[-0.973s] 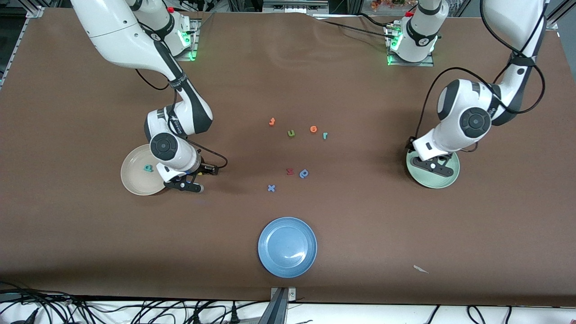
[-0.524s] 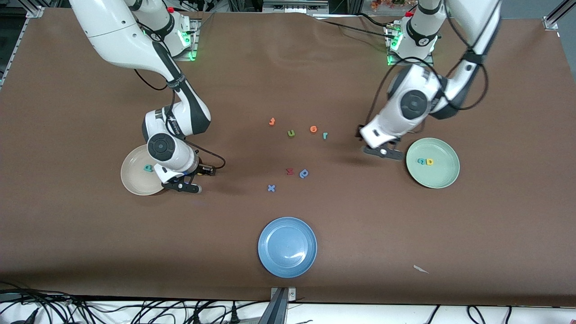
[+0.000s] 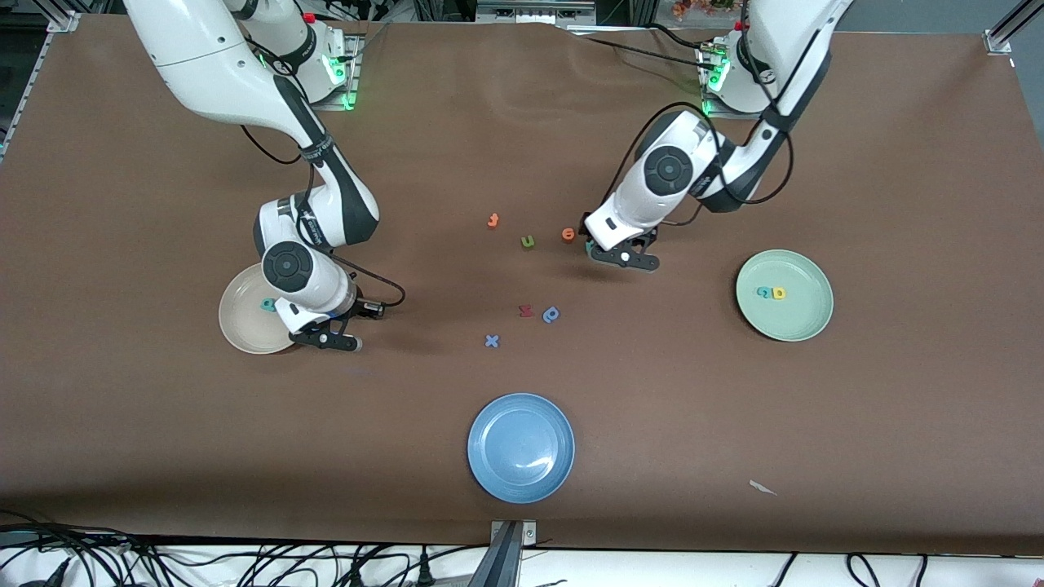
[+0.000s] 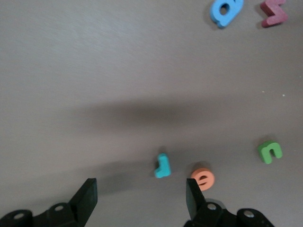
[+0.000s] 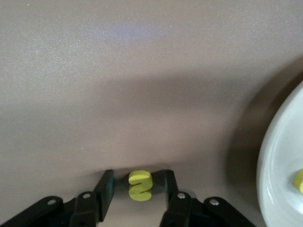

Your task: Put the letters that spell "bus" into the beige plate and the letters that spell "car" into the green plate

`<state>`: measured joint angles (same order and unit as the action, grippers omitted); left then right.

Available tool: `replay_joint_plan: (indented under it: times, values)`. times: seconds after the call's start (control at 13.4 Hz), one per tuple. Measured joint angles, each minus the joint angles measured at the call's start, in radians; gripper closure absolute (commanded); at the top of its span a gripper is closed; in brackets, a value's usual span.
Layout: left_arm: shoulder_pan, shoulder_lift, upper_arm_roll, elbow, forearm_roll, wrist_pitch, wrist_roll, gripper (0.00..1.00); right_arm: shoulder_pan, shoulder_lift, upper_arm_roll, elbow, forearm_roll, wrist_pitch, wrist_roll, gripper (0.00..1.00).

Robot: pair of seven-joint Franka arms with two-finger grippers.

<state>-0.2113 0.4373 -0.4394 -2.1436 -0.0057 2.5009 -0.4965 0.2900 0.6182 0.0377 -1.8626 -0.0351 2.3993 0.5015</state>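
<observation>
Swung off the green plate (image 3: 803,322) in the last second: left end effector (image 3: 624,259), now down among the loose letters mid-bench (image 3: 734,424). Barely shifted: right end effector (image 3: 330,339), low at the beige plate (image 3: 241,330), at its rim toward the bench middle.

Front view:
- In green plate: teal "c" (image 3: 763,291) and yellow "a" (image 3: 779,293), touching.
- In beige plate: teal "b" (image 3: 267,305).
- Loose and not wanted: orange letter (image 3: 493,220), green "u" (image 3: 528,241), orange "e" (image 3: 568,235); nearer the camera, dark red letter (image 3: 526,311), blue "p" (image 3: 551,314), blue "x" (image 3: 492,341), blue plate (image 3: 520,447).

Left wrist view:
- Fingers (image 4: 87,196) wide apart, nothing held.
- Teal "r" (image 4: 162,166) flat on the bench, just ahead of the gap.
- Orange "e" just beside it, close to one finger. Likely to get nudged or pinched along; better to centre on the "r" first.
- Thin, light foam by the look: pinch across the stem, gently, or expect a flip.

Right wrist view:
- Yellow "s" (image 5: 140,185) on the bench between the fingers (image 5: 106,187), slim gaps both sides, so not clamped yet.
- Soft, near weightless, probably: grip across the flat edges.
- Beige plate rim right alongside, with a yellow piece (image 5: 299,182) in it, shape not readable.
- Nothing else in the way.
</observation>
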Motion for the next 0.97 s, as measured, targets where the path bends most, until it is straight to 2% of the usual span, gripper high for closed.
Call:
replay_joint_plan:
  times: [0.3, 0.45, 0.6, 0.75, 0.9, 0.97]
  values:
    - [-0.022, 0.048, 0.0, 0.005, 0.0, 0.026, -0.014, 0.25, 0.0, -0.017, 0.0, -0.048, 0.001, 0.074, -0.001, 0.53]
    - [-0.027, 0.061, 0.002, 0.005, 0.0, 0.046, -0.014, 0.3, 0.0, -0.026, 0.0, -0.067, 0.001, 0.1, -0.001, 0.71]
    - [-0.029, 0.067, 0.002, 0.006, 0.0, 0.051, -0.014, 0.36, 0.0, -0.03, -0.002, -0.068, 0.001, 0.103, -0.001, 0.83]
    - [-0.034, 0.075, 0.003, 0.006, 0.0, 0.052, -0.015, 0.48, 0.0, -0.03, -0.002, -0.069, 0.001, 0.103, -0.002, 0.85]
    - [-0.036, 0.082, 0.005, 0.006, 0.0, 0.053, -0.016, 0.51, 0.0, -0.031, -0.002, -0.069, 0.001, 0.103, -0.003, 0.85]
    - [-0.036, 0.087, 0.007, 0.006, 0.0, 0.053, -0.016, 0.56, 0.0, -0.032, -0.002, -0.068, 0.001, 0.101, -0.004, 0.85]
